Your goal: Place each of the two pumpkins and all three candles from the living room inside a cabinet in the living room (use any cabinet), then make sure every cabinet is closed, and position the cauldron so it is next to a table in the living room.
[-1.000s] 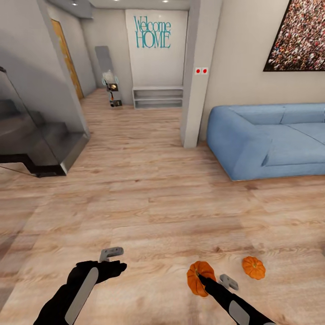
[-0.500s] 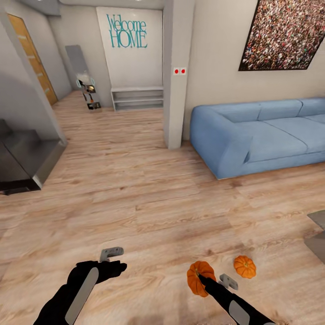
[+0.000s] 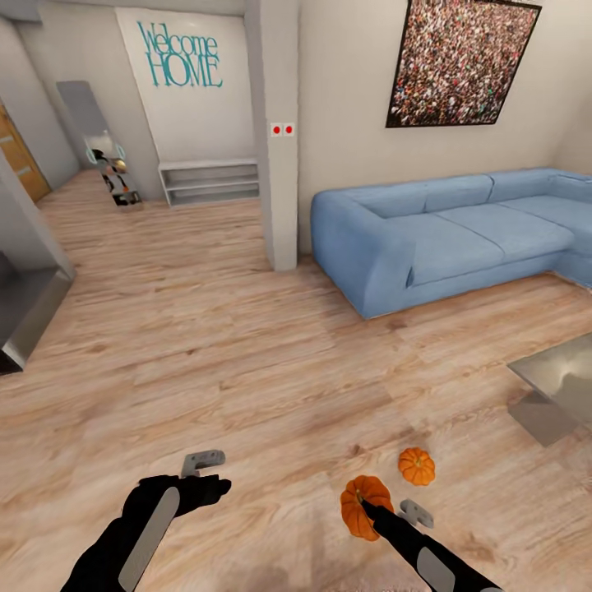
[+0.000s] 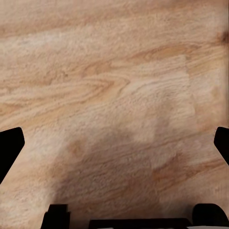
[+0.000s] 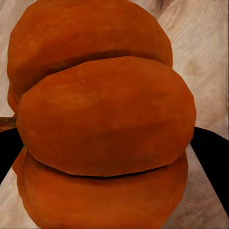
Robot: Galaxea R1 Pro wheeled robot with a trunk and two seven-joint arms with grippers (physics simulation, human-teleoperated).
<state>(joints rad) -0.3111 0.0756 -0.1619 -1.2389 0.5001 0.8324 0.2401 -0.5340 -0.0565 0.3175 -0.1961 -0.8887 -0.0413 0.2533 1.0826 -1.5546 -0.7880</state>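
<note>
Two pumpkins here: the right gripper (image 3: 386, 516) is pinching the held pumpkin (image 3: 365, 505), while the second pumpkin (image 3: 417, 465) sits on the floor (image 3: 247, 362) just beside it, sofa (image 3: 427, 234) well beyond. Left gripper (image 3: 201, 465) is spread, holding nothing. Risk I'd guess: that round ribbed shape slipping free if the base swings hard.

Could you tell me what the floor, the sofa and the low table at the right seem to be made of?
The floor looks like light wood planking, matt: grain streaks and plank seams show. The sofa appears upholstered in blue fabric, soft and unshiny, with rounded cushions. The low table seems to be grey metal or glass with a smooth, faintly reflective top; the render leaves that open.
</note>
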